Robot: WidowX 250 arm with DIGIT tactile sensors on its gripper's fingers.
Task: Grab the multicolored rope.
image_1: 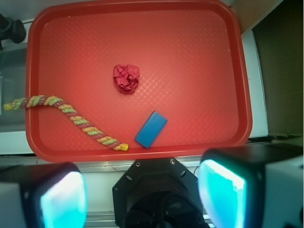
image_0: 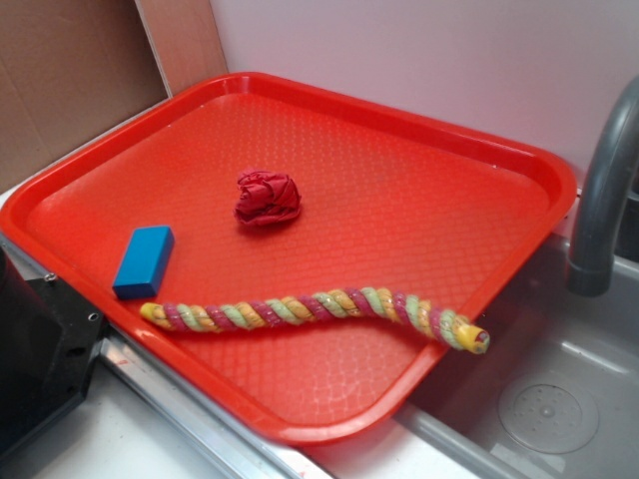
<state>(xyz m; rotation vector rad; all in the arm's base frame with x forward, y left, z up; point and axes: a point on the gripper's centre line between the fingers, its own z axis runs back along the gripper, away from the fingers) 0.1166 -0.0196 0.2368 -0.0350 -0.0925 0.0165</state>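
The multicolored rope [image_0: 315,311], twisted yellow, pink and pale green, lies along the near edge of the red tray [image_0: 419,170], its right end hanging over the rim. In the wrist view the rope [image_1: 71,117] runs from the tray's left rim down toward the near edge. My gripper [image_1: 142,197] is open and empty, high above and behind the tray's near edge, over the robot base; its teal pads [image_1: 64,199] frame the bottom of the wrist view. The gripper does not show in the exterior view.
A crumpled red cloth ball [image_0: 268,197] lies mid-tray. A blue rectangular block [image_0: 144,260] lies near the rope's left end. The black robot base [image_0: 40,349] sits at the left front. A grey faucet [image_0: 604,190] and a sink [image_0: 544,399] are at the right.
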